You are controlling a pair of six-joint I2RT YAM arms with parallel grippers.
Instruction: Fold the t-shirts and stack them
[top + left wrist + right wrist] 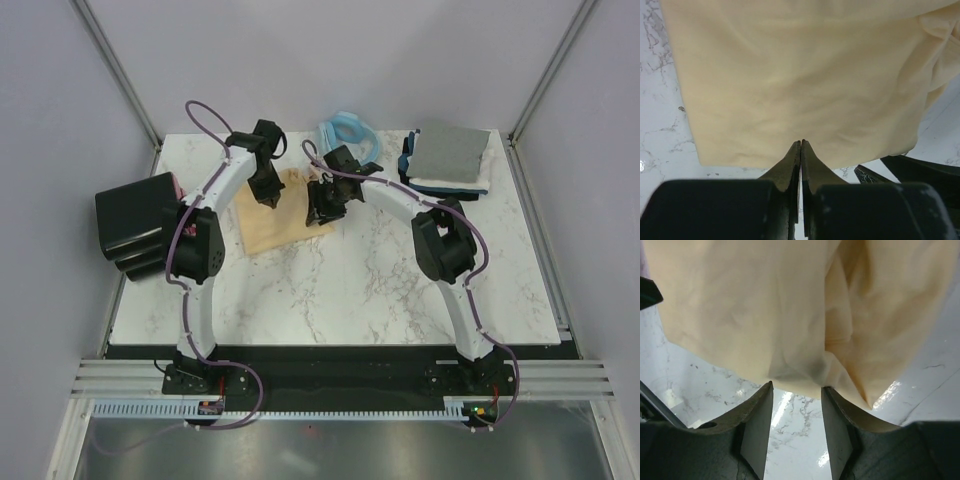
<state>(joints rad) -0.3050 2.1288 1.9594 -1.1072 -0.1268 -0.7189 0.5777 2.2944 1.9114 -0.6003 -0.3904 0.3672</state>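
a pale yellow t-shirt [268,236] is lying partly folded on the far left-centre of the marble counter [350,290], with both arms reaching over it. the left gripper [801,142] is held in the air above the shirt with its jaws pressed flat together; whether cloth is pinched between them i cannot tell. the right gripper [797,387] is holding its jaws partly apart, a bunched edge of the shirt lying right at the tips, not clamped. a folded stack of t-shirts [450,155], grey on top of white and navy, is resting at the far right corner. a light blue ring [350,130] is lying just beside that stack.
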